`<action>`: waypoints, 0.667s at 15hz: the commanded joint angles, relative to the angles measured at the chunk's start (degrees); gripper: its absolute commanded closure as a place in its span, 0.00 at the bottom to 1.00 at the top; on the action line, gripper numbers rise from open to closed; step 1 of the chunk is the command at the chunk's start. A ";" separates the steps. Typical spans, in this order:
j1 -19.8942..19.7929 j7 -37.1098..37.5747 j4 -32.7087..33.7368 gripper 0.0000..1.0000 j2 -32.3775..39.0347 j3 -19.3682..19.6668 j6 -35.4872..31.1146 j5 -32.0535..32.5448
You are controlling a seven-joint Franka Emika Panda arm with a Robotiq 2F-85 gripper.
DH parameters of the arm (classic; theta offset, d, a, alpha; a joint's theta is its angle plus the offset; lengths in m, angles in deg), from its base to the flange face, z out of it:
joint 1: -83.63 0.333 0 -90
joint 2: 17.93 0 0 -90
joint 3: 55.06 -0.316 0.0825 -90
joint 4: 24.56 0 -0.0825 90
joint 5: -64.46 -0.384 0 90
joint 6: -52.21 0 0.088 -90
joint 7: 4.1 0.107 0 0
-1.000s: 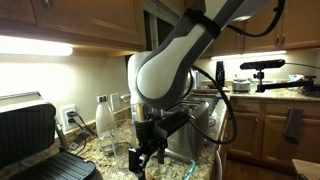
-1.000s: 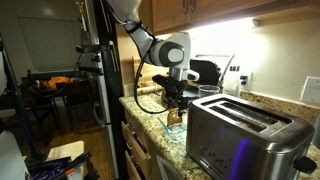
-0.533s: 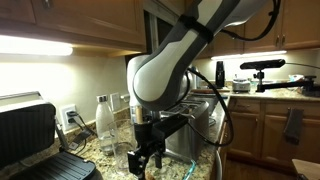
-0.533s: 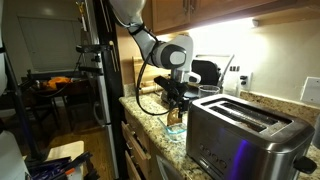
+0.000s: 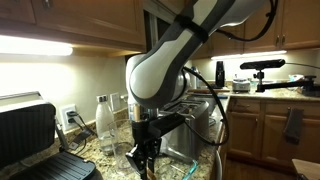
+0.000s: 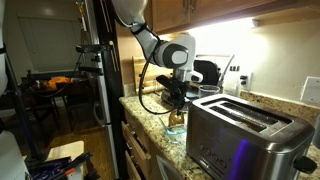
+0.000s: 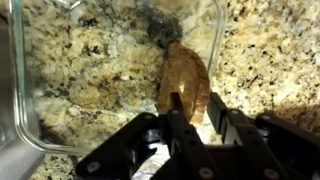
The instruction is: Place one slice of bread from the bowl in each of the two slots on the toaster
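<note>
In the wrist view a clear glass bowl (image 7: 20, 90) sits on the speckled granite counter. A brown slice of bread (image 7: 186, 75) stands on edge inside it. My gripper (image 7: 197, 108) reaches down into the bowl, its black fingers (image 7: 176, 112) closing on both faces of the slice. In both exterior views the gripper (image 5: 146, 160) (image 6: 177, 110) hangs low over the counter at the bowl (image 6: 177, 128). The steel toaster (image 6: 245, 130) stands close beside it, its two top slots (image 6: 250, 113) showing nothing in them.
A clear water bottle (image 5: 104, 125) and a black hinged grill (image 5: 30, 135) stand by the wall near the arm. The counter's edge (image 6: 140, 125) drops off just beside the bowl.
The jaws are closing from wide open around the slice of bread. The hand has sunk slightly lower into the bowl.
</note>
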 commanded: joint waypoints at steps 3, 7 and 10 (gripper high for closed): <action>-0.25 -1.69 0.75 0.93 0.28 0.44 -0.12 -1.20; -0.31 -1.44 0.87 0.92 -0.21 0.90 0.33 -0.81; -0.10 0.11 0.07 0.92 -1.83 1.70 0.06 -0.20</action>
